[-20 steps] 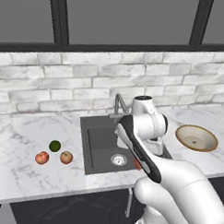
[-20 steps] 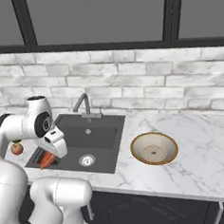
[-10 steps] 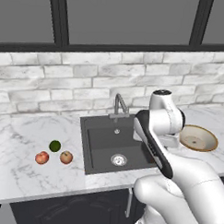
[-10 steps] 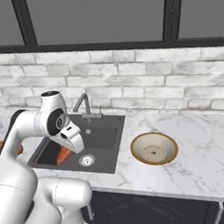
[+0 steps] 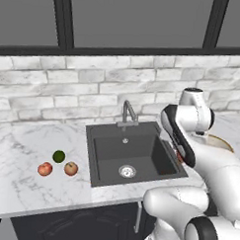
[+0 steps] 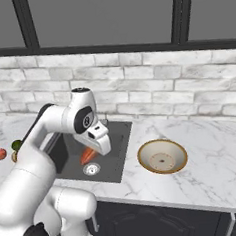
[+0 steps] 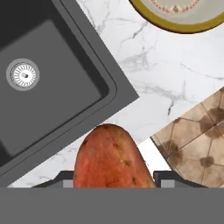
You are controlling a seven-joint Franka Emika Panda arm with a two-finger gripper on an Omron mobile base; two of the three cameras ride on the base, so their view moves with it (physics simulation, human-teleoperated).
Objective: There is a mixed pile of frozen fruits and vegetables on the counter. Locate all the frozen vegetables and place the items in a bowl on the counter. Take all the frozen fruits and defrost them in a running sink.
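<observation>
My gripper [image 7: 113, 181] is shut on the elongated red-orange vegetable [image 7: 111, 157], which hangs over the right rim of the dark sink [image 7: 52, 100]. From the right base view the gripper [image 6: 92, 149] holds that piece [image 6: 88, 155] above the basin, left of the tan-rimmed bowl [image 6: 143, 155]. The bowl's rim [image 7: 175, 27] is at the top of the hand view. On the counter [image 5: 20, 187] left of the sink [image 5: 140, 150] lie the dark green ball [image 5: 59, 156], a redder fruit [image 5: 45, 169] and a red-tan fruit [image 5: 71, 168].
A curved grey faucet [image 5: 127, 112] stands behind the basin, with the silver drain [image 5: 127, 170] in its floor. A brick wall and dark windows back the counter. The counter's front edge and tan floor tiles [image 7: 197, 140] show beside the held piece.
The arm has swung right across the sink with the red-orange piece held, from the basin's left side to its right rim, nearer the bowl. The three pieces on the counter stayed put.
</observation>
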